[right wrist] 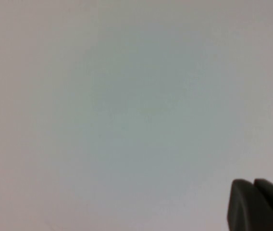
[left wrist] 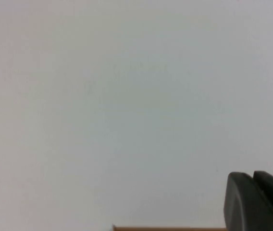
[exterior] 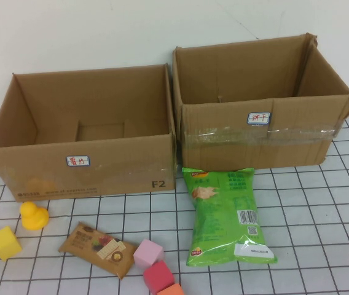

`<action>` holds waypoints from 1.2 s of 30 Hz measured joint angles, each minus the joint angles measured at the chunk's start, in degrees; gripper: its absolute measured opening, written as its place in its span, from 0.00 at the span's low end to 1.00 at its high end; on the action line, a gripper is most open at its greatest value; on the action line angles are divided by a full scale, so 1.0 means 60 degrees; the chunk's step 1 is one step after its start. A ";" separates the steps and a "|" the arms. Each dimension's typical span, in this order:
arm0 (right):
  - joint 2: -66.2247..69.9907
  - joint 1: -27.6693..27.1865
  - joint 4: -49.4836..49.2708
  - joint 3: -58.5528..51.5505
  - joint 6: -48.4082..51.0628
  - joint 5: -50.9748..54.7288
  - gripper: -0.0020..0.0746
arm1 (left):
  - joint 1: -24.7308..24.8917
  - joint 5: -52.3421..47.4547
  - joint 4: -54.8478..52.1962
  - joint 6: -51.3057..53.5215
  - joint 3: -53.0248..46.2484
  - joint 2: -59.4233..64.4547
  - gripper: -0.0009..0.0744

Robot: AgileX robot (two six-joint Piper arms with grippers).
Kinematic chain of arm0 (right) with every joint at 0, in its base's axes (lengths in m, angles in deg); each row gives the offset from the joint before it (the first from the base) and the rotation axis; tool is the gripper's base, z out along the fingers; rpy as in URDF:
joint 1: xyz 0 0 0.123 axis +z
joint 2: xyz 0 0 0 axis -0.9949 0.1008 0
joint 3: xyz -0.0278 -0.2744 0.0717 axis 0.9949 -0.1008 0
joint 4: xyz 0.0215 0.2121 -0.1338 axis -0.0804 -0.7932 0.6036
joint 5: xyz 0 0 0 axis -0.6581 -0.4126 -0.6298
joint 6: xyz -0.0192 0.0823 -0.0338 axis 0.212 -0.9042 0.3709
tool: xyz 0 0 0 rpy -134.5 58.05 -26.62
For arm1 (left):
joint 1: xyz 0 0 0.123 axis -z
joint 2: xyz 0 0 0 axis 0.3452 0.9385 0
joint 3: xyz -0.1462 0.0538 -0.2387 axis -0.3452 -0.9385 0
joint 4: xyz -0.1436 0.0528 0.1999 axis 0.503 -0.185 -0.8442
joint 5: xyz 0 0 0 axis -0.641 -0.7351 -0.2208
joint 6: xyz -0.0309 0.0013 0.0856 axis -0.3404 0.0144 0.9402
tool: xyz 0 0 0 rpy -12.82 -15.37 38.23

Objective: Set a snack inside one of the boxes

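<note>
Green chip bag (exterior: 227, 216) lies flat before right box (exterior: 260, 98); left end effector (left wrist: 257, 202), right end effector (right wrist: 256, 204) clenched, parked facing wall, so pinch bag's edge, lift clear of rim.

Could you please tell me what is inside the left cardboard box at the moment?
The left cardboard box shows only bare cardboard walls and part of its floor; no snack is visible. Its front wall hides the floor nearest the camera, so something lying there cannot be excluded.
</note>
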 joint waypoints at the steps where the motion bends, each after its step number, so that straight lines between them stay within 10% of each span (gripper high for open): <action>1: -0.0015 0.0000 -0.0023 0.0000 0.0000 -0.0028 0.03 | 0.0000 -0.0022 0.0000 -0.0212 0.0000 0.0000 0.01; 19: 0.2449 0.0000 -0.0320 0.4321 0.0877 0.9816 0.03 | 0.0000 -1.0460 0.0144 -0.0905 0.5875 0.4324 0.01; 36: 0.8201 0.0000 -0.5537 0.4870 0.8014 1.2219 0.03 | 0.0090 -1.1827 0.2997 0.3020 0.7649 1.1474 0.01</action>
